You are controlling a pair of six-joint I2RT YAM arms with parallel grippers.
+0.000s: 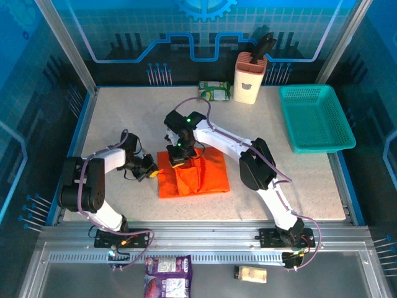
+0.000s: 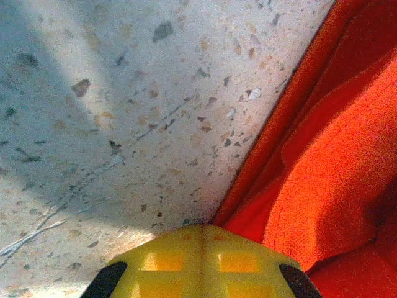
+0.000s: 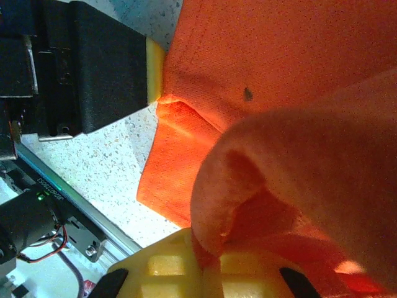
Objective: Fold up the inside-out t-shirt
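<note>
The inside-out t-shirt (image 1: 201,177) lies as a bright orange folded rectangle in the middle of the table. My right gripper (image 1: 178,159) hangs over its upper left part. Its yellow fingers (image 3: 167,264) are shut on a raised fold of the cloth (image 3: 279,56), which bulges up from the jaws. My left gripper (image 1: 152,172) sits low at the shirt's left edge. In the left wrist view its gripper (image 2: 201,231) is shut, with the orange hem (image 2: 329,155) meeting the tips. The right wrist view shows that gripper (image 3: 155,71) pinching the shirt's edge.
A teal mesh basket (image 1: 316,118) stands at the back right. A beige holder with a black tool (image 1: 250,77) and a green packet (image 1: 214,91) sit at the back edge. The speckled table (image 1: 298,180) is bare right of the shirt. Two packets (image 1: 167,276) lie below the front rail.
</note>
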